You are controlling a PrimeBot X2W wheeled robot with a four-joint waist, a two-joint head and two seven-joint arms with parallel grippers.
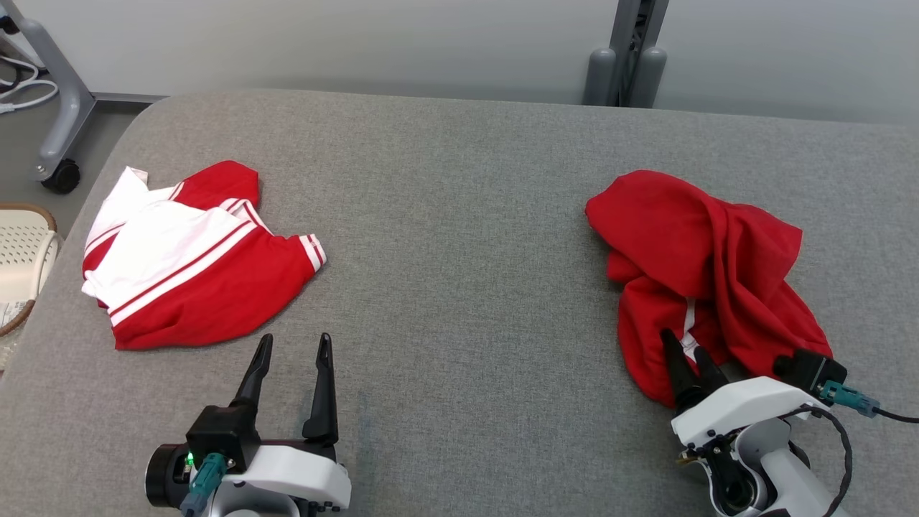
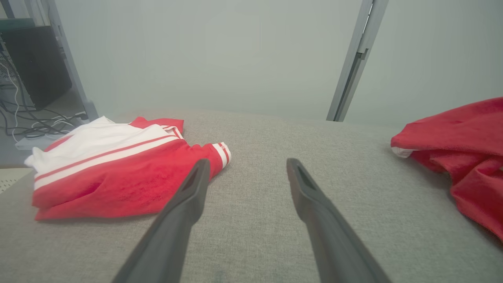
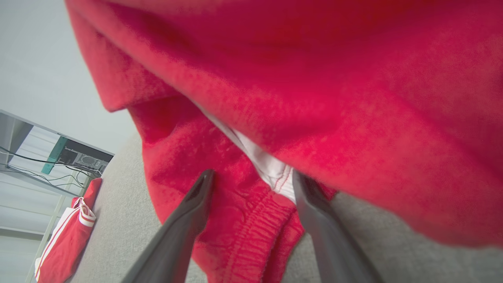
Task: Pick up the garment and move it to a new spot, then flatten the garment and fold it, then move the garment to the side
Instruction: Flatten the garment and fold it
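The crumpled red garment (image 1: 707, 266) was seen near the table's right edge, heaped in soft folds, its near part reaching toward the front edge. A gathered, elastic-looking hem and a narrow white strip were shown at its near side in the right wrist view. The right gripper (image 1: 683, 342) was set at that near side, its fingers spread wide on either side of the hem and not closed on it. Whether the tips pressed the cloth could not be told. The underside of the heap was hidden by its own folds.

A broad stretch of the grey, finely woven table (image 1: 459, 215) was left bare between this garment and a second one. That folded red and white garment (image 1: 194, 266), with striped cuffs, was laid flat near the left edge. The left gripper (image 1: 296, 337) was held spread wide and empty near the front edge, just beside the folded piece. A pale basket (image 1: 21, 251) was cut off beyond the left edge.
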